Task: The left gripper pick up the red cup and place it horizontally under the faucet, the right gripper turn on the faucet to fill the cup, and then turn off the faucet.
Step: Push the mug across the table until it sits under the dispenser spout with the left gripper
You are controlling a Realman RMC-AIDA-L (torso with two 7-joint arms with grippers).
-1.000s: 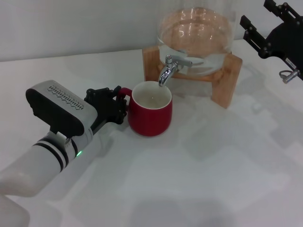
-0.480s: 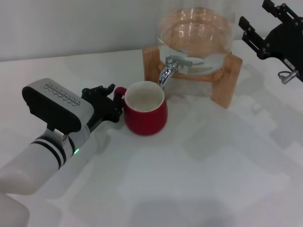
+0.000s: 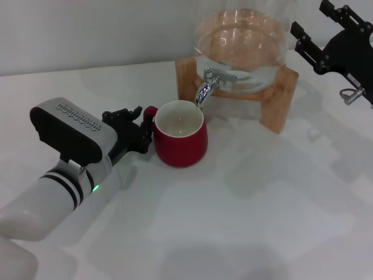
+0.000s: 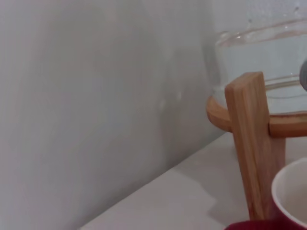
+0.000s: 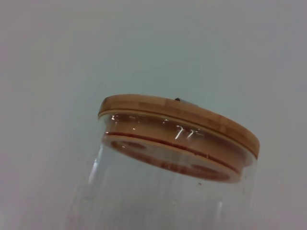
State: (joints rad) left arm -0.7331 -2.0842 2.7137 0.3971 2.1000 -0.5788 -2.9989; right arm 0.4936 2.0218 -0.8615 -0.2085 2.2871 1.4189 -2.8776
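Red cup (slightly rightward) nearer faucet

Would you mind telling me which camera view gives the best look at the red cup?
The head view: the whole red cup shows there, upright by the faucet, with the left gripper at its handle. The left wrist view catches only a piece of its white rim and red edge, and the right wrist view shows none of it.

White black-ringed left arm, black claw.
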